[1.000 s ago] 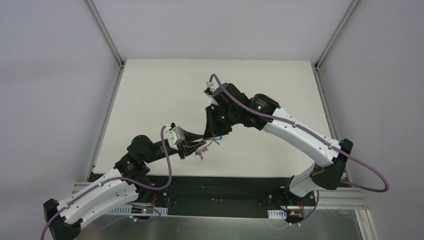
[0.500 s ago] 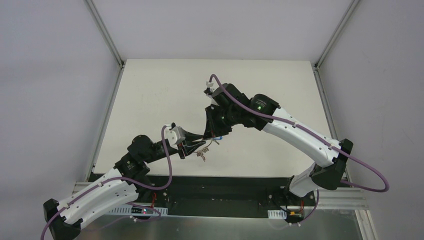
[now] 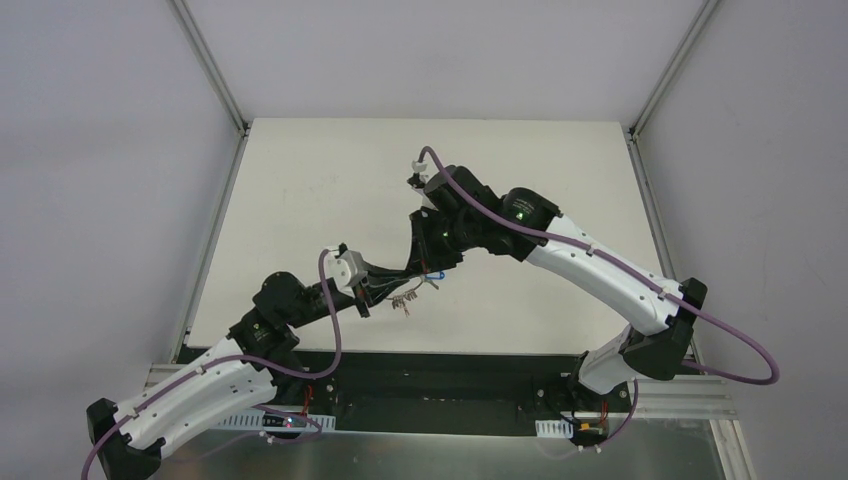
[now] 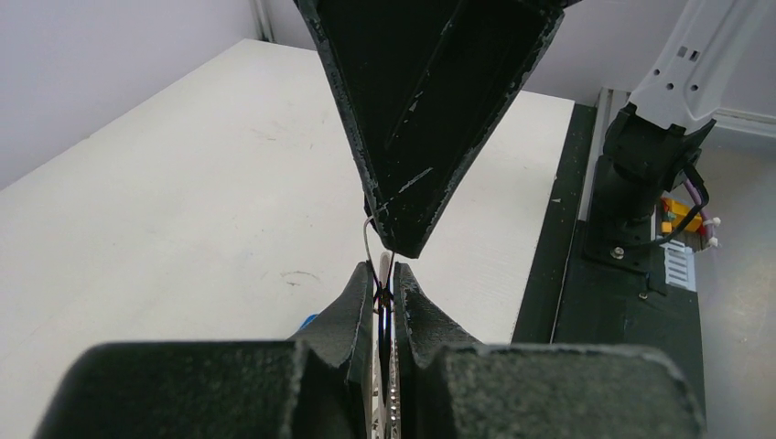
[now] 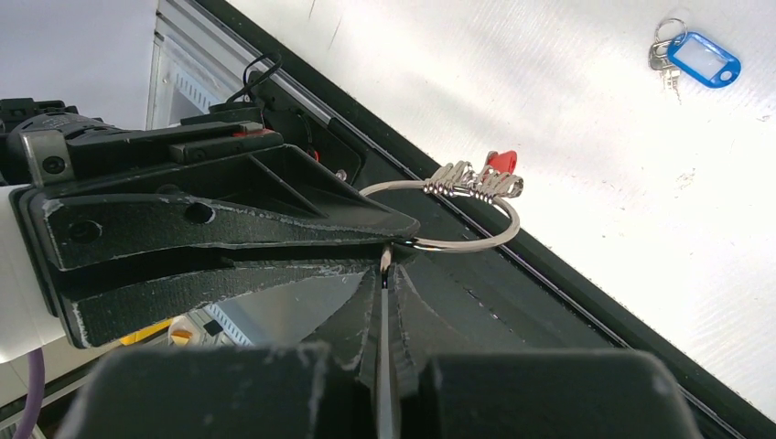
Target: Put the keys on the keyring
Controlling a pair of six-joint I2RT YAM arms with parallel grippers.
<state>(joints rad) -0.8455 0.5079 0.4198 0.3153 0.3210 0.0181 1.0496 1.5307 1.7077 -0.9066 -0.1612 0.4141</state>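
The keyring is a thin silver ring held in the air between both grippers. A fan of small silver keys hangs on it, with the red-headed key at the end of the fan. My left gripper is shut on the ring's wire; its black fingers come in from the left of the right wrist view. My right gripper is shut on a thin silver edge that meets the ring. The blue-headed key lies loose on the table. In the top view the grippers meet tip to tip.
The white table has a black front rail just below the held ring. The right arm's base stands on that rail. Grey walls and metal posts close in the far corners.
The left wrist has shifted slightly to the left, and the hanging fan of keys has swung a little. The left gripper has closed on the ring, and the right gripper stays shut.
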